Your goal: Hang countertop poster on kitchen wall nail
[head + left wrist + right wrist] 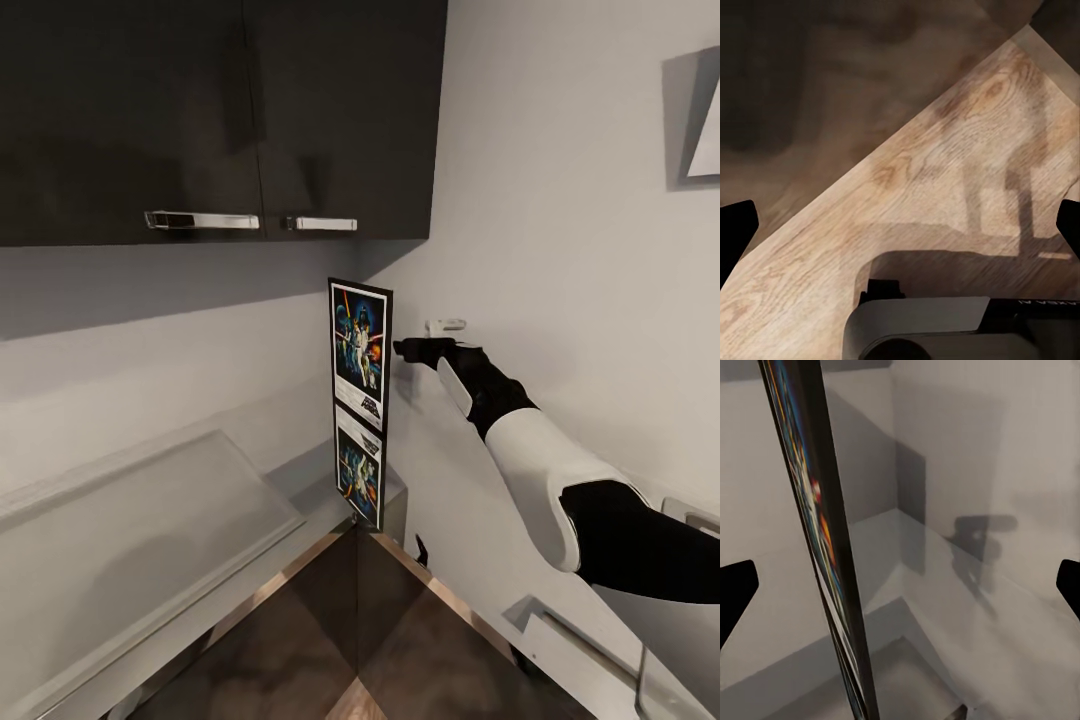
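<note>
The poster (360,350) stands upright in the corner, its lower edge meeting its own reflection in the glossy pale grey kitchen countertop (150,540). It has a black frame and colourful figures on dark blue. My right gripper (404,349) reaches out level with the poster's middle, just beside its right edge. In the right wrist view the poster (825,547) runs edge-on ahead of the right gripper (900,585), whose dark fingers (735,589) sit far apart, open, touching nothing. My left gripper (900,225) is open over wooden floor (945,150).
Dark upper cabinets (220,110) with metal handles hang over the counter. A small white object (446,326) sticks out of the right wall just above my right gripper. A grey angled fixture (700,125) is high on that wall. Part of my base (922,326) shows over the floor.
</note>
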